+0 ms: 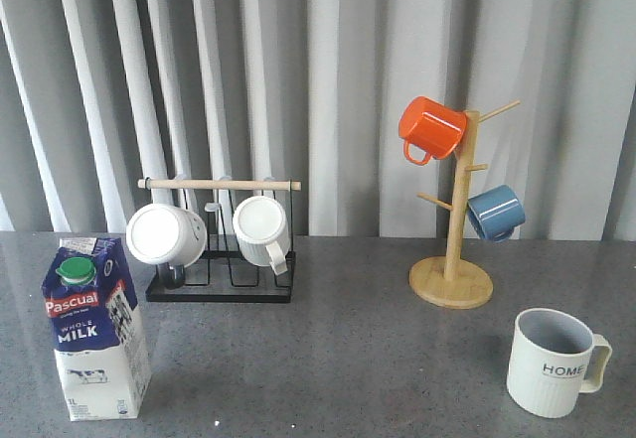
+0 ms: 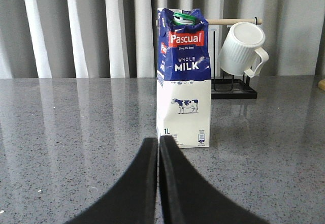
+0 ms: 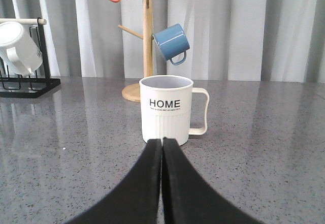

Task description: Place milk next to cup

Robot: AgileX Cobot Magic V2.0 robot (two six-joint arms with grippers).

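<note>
The milk (image 1: pixel 91 331), a tall white and blue "Pascual" carton with a green cap, stands upright at the front left of the table. It also shows in the left wrist view (image 2: pixel 184 79), just beyond my left gripper (image 2: pixel 158 140), which is shut and empty. The cup (image 1: pixel 553 361), a cream ribbed mug marked "HOME", stands at the front right, handle to the right. It also shows in the right wrist view (image 3: pixel 166 109), just beyond my right gripper (image 3: pixel 162 141), which is shut and empty. Neither gripper shows in the front view.
A black wire rack (image 1: pixel 221 284) with a wooden bar holds white mugs (image 1: pixel 165 233) at the back left. A wooden mug tree (image 1: pixel 452 281) at the back right carries an orange mug (image 1: pixel 431 128) and a blue mug (image 1: pixel 496 212). Grey curtains hang behind the table.
</note>
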